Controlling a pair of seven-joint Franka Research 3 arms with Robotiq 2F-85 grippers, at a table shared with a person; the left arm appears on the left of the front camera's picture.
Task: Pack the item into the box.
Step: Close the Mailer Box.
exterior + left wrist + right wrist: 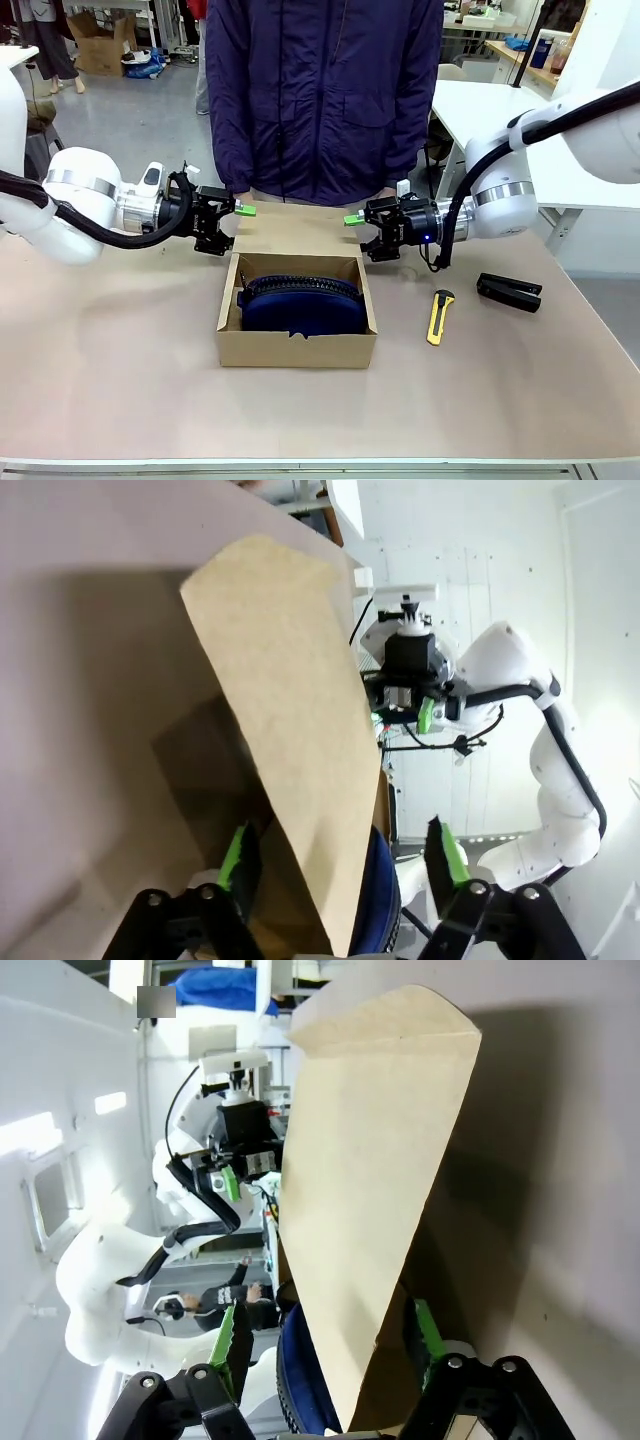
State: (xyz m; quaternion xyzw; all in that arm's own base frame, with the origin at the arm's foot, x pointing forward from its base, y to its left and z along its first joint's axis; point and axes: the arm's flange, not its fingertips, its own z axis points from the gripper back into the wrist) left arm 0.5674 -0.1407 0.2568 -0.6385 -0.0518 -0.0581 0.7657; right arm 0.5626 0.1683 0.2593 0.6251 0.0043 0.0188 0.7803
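Note:
The brown cardboard box (297, 350) sits mid-table with the navy-blue zippered pouch, the item (300, 300), lying inside it. Its flap lid (300, 228) stands open at the far side. My left gripper (235, 227) is at the flap's left corner and my right gripper (362, 235) at its right corner. In the left wrist view the left gripper (340, 855) straddles the flap (290, 700), with a gap showing on one side. In the right wrist view the right gripper (328, 1338) likewise straddles the flap (370, 1160), pads not pressed on it. The item's blue edge (372, 900) peeks out below.
A yellow utility knife (437, 318) and a black stapler (510, 292) lie right of the box. A person in a dark blue jacket (325, 100) stands at the far edge, close behind the flap. Bare table stretches left of and in front of the box.

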